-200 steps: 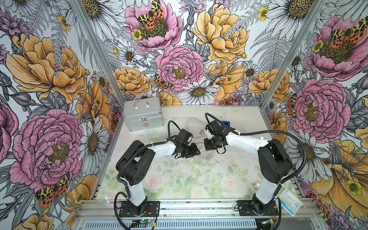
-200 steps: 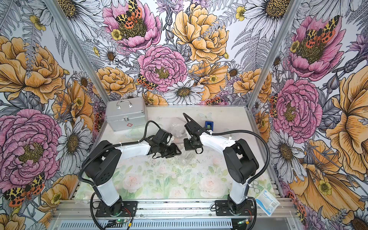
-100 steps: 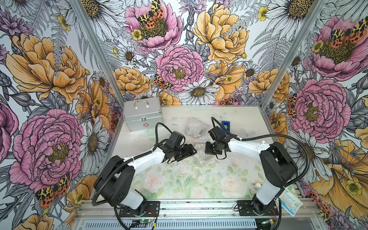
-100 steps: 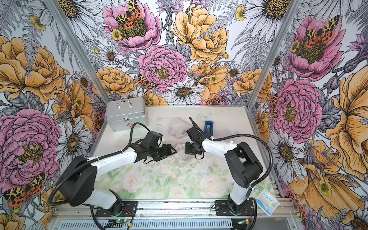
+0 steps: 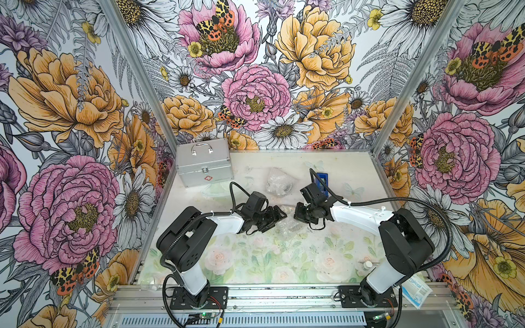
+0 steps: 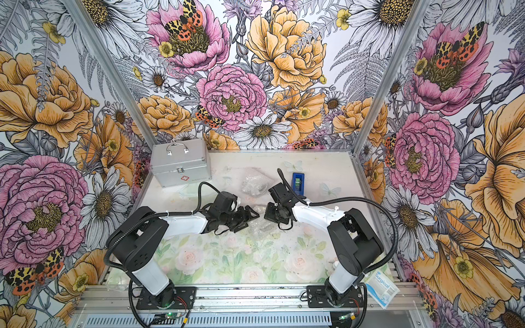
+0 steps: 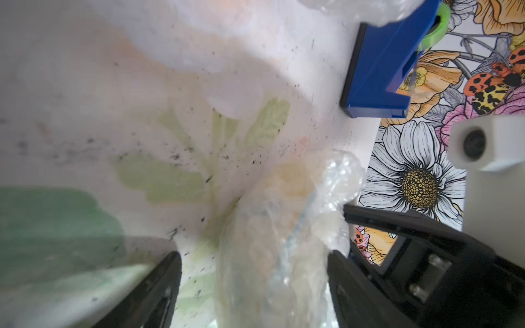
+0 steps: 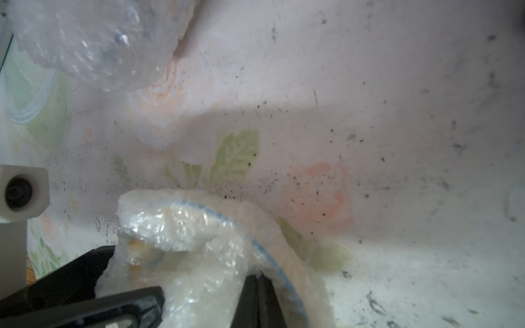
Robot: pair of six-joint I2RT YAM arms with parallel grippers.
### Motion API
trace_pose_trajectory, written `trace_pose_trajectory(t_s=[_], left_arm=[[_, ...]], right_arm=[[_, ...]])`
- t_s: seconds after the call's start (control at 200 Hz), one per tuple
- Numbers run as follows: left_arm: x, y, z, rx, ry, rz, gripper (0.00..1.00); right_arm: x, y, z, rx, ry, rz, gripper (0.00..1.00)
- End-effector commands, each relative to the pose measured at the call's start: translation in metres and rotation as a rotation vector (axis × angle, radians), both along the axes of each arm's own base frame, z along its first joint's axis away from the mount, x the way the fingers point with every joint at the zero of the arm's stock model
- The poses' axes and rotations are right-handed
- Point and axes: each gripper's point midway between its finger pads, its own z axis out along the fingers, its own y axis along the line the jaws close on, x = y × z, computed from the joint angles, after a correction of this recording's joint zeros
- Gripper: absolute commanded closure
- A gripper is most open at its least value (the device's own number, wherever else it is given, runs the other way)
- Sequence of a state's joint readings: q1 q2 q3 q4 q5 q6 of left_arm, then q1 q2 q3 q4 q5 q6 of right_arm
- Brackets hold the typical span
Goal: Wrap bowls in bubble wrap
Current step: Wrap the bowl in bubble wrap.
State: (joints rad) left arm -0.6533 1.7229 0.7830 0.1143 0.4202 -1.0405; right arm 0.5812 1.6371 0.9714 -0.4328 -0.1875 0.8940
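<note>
The left jaws stand released, spread either side of the bubble wrap [image 7: 278, 255] bundled round a bowl [image 8: 221, 219] whose blue rim shows through. The right jaws are clenched, pinching that wrap. The bundle sits in the middle of the table [image 5: 255, 255]. Another wrapped bundle [image 5: 277, 183] lies farther back, near the blue tape dispenser [image 5: 322, 180].

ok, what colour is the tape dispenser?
Blue tape dispenser with green roll; best in left wrist view.

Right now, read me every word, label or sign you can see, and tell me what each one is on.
"Surgical": on the white and blue packet beside the right arm's base.
A red cross sign, no words: on the front of the silver case.
The packet's smaller print is too small to read.
</note>
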Motion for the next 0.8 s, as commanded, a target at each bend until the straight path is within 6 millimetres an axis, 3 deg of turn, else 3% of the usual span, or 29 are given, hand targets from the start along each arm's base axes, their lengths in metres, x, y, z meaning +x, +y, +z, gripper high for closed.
trace_pose_trajectory(t_s=[0.0, 0.155, 0.265, 0.36, 0.43, 0.495, 0.64, 0.795], left_arm=[[0.007, -0.020, 0.010, -0.057, -0.035, -0.034, 0.22], [0.010, -0.018, -0.004, -0.018, -0.008, -0.042, 0.39], [0.012, -0.016, -0.004, 0.012, -0.006, -0.057, 0.48], [0.013, -0.014, -0.005, 0.046, -0.015, -0.070, 0.53], [0.013, -0.013, -0.006, 0.069, -0.022, -0.087, 0.54], [0.013, -0.012, -0.004, 0.081, -0.033, -0.106, 0.55], [0.010, -0.012, -0.016, 0.142, -0.032, -0.177, 0.56], [0.007, -0.018, -0.015, 0.159, -0.044, -0.250, 0.57]], right_arm=[[0.006, 0.003, 0.009, 0.025, -0.021, -0.015, 1.00], [0.008, 0.001, 0.013, 0.020, -0.040, -0.014, 1.00], [0.011, 0.000, 0.027, 0.020, -0.092, 0.007, 1.00], [0.015, -0.006, 0.047, -0.002, -0.155, 0.029, 0.76], [0.017, -0.022, 0.063, -0.042, -0.202, 0.012, 0.57], [0.021, -0.040, 0.078, -0.046, -0.245, -0.015, 0.50], [0.036, -0.094, 0.103, -0.013, -0.316, -0.119, 0.50], [0.066, -0.142, 0.108, 0.081, -0.369, -0.193, 0.49]])
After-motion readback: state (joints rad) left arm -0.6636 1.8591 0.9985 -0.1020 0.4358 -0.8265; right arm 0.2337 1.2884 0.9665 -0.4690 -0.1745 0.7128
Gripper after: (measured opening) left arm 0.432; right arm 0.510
